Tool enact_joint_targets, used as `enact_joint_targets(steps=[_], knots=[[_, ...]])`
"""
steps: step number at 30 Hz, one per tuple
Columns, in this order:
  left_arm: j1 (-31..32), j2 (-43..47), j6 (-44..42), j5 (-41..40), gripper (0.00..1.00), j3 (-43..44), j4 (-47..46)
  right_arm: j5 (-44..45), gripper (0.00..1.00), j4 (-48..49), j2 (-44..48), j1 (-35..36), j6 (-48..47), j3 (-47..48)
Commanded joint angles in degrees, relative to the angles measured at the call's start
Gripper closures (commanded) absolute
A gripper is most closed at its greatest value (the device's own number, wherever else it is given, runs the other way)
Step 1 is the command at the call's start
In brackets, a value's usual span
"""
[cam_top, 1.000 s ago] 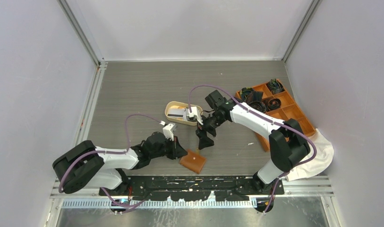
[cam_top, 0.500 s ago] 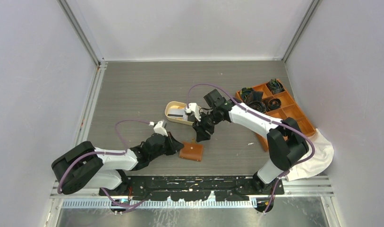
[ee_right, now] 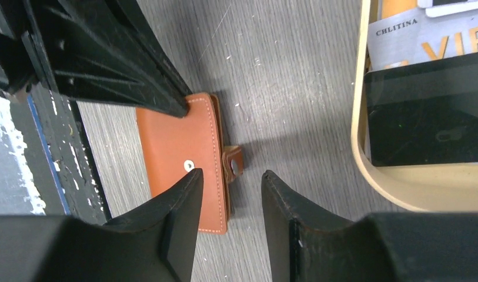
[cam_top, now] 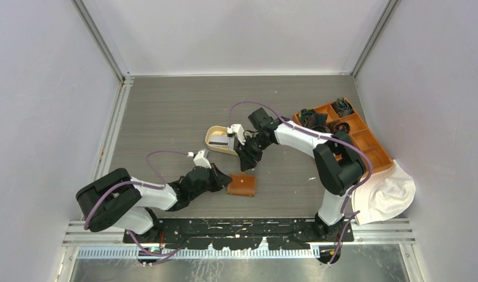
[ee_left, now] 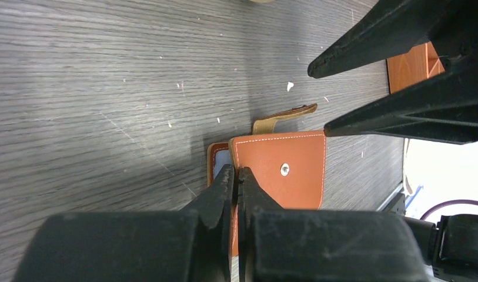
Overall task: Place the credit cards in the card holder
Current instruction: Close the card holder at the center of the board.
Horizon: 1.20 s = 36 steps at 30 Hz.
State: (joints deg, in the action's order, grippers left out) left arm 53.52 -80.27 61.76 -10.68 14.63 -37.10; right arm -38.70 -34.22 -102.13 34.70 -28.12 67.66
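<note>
**Left claw** (ee_left: 236,176): fingers together, clamped on the near edge of the wallet (ee_left: 283,176) cover. A thin strip of brown leather shows between the fingers. The arm lies low across the table (cam_top: 166,111), reaching toward the right.

**Right claw** (ee_right: 230,176): fingers apart, nothing between them. It points down over the wallet's far edge, with one fingertip over the cover beside the snap (ee_right: 189,166) and the other past the closing tab (ee_right: 233,164). Whether the tips touch the leather cannot be told.

**Wallet**: lies flat on the table, folded, cover up, between the two claws and just in front of the tray (cam_top: 213,132). The tab stands loose and is not fastened. A pale blue strip shows under the cover at the clamped edge; what it is cannot be told.

**Cards** (ee_right: 424,111): stacked in the cream oval tray. A black card lies on top, with a pale printed one partly covered behind it. No card is in either claw.

**Surroundings**: an orange box (cam_top: 365,141) with compartments stands at the right side of the table, with dark items in its far cells. A white cloth (cam_top: 389,194) lies at its near corner.
</note>
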Motion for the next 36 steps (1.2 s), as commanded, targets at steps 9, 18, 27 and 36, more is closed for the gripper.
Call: enact_joint_targets(steps=[9, 18, 27, 36], knots=[[0.27, -1.23, -0.79, 0.88, 1.0, 0.74, -0.54, -3.24, 0.67, -4.88, -1.68, -0.16, -1.19, 5.38], [0.23, -1.07, -0.87, 1.17, 1.0, 0.75, -0.44, -3.54, 0.68, -7.63, -4.13, -0.12, -1.94, 6.78], [0.22, -1.14, -0.96, 1.27, 1.0, 0.73, -0.65, -3.05, 0.8, -7.11, -4.16, -0.1, -1.59, 6.73], [0.23, -1.52, -1.0, 1.54, 1.0, 0.84, -0.9, -2.01, 0.9, -4.81, -3.44, -0.07, -0.18, 5.78]])
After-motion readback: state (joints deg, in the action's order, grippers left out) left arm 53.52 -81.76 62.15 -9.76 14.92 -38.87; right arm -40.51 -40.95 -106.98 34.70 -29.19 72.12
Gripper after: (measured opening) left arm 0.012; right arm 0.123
